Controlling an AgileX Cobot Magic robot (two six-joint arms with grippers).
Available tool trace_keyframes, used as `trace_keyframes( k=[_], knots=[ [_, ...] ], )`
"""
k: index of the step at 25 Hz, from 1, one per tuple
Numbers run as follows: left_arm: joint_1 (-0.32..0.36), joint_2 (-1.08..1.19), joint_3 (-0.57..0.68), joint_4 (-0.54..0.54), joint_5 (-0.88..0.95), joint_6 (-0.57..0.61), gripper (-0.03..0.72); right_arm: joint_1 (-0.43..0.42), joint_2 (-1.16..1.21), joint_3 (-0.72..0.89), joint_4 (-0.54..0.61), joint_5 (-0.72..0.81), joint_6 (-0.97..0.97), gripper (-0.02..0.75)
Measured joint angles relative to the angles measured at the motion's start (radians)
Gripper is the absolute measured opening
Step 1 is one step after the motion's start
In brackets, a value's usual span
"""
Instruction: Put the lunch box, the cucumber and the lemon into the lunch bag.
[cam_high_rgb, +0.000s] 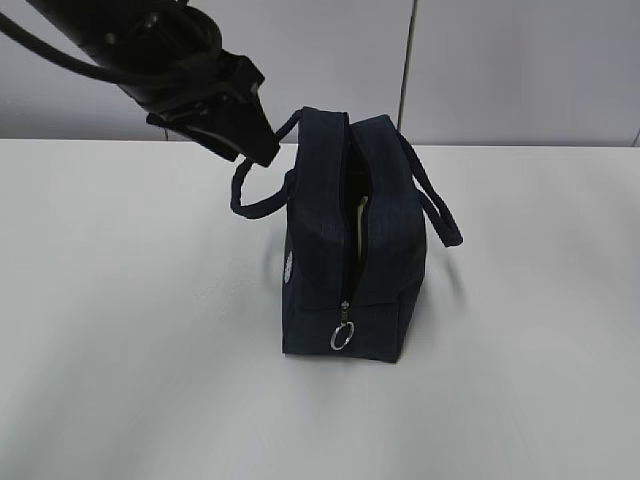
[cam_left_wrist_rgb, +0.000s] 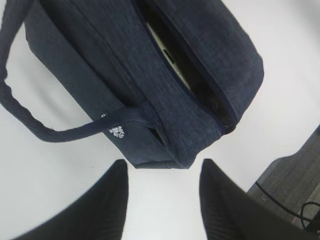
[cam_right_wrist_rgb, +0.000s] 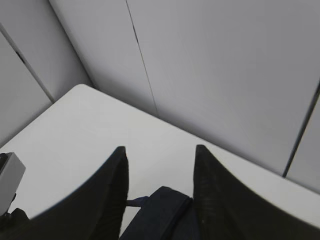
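Lunch bag (cam_high_rgb: 355, 245) sits mid-table, zipper gaping with something pale inside, cucumber and lemon nowhere visible, so packing looks nearly done; left gripper (cam_high_rgb: 250, 135) hangs spread and empty at its 10 o'clock, right gripper (cam_right_wrist_rgb: 160, 172) spread too, probably withdrawing next.

A white table (cam_high_rgb: 120, 330) stands before grey wall panels (cam_high_rgb: 520, 60)
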Motion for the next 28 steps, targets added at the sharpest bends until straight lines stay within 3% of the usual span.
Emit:
trace_keyframes(
  k=[6, 11, 18, 24, 28],
  knots=[
    [-0.001, -0.049, 0.0, 0.022, -0.107, 0.0, 0.321, 0.0, -0.145, 0.009, -0.054, -0.061, -0.006, 0.324],
    [-0.002, -0.08, 0.0, 0.056, -0.165, 0.0, 0.321, 0.0, -0.283, 0.115, -0.072, -0.163, -0.006, 0.324],
    [-0.005, -0.137, 0.042, 0.085, -0.297, 0.0, 0.29, 0.0, -0.53, 0.48, -0.074, -0.387, -0.033, 0.324],
    [-0.007, -0.247, 0.235, 0.114, -0.498, 0.0, 0.276, 0.0, -0.728, 0.834, -0.055, -0.529, -0.048, 0.324],
    [-0.007, -0.337, 0.363, 0.145, -0.584, 0.0, 0.274, 0.0, -0.82, 1.009, 0.035, -0.537, -0.106, 0.324]
  ],
)
